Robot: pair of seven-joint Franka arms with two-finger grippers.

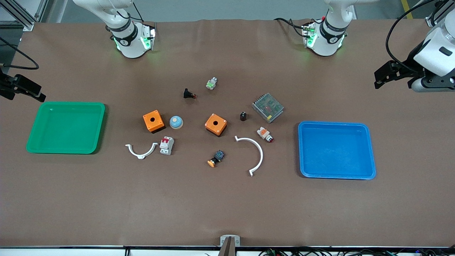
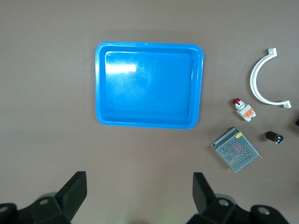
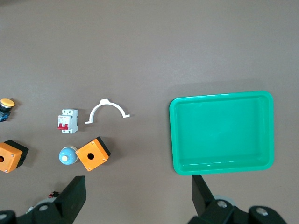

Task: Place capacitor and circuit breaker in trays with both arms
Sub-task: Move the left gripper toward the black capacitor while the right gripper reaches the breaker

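The capacitor (image 1: 243, 116), a tiny black upright cylinder, stands on the table between an orange box and a metal mesh unit; it also shows in the left wrist view (image 2: 274, 137). The circuit breaker (image 1: 166, 145), a white-grey block with a red switch, lies beside a small white arc; it also shows in the right wrist view (image 3: 67, 121). My left gripper (image 1: 377, 80) (image 2: 138, 193) is open and empty, up over the table by the blue tray. My right gripper (image 1: 35, 93) (image 3: 138, 193) is open and empty, up over the table by the green tray.
The green tray (image 1: 64, 104) lies at the right arm's end and the blue tray (image 1: 334, 123) at the left arm's end. Between them lie two orange boxes (image 1: 153, 121) (image 1: 215, 124), the mesh unit (image 1: 268, 107), two white arcs (image 1: 141, 152) (image 1: 258, 153) and several buttons.
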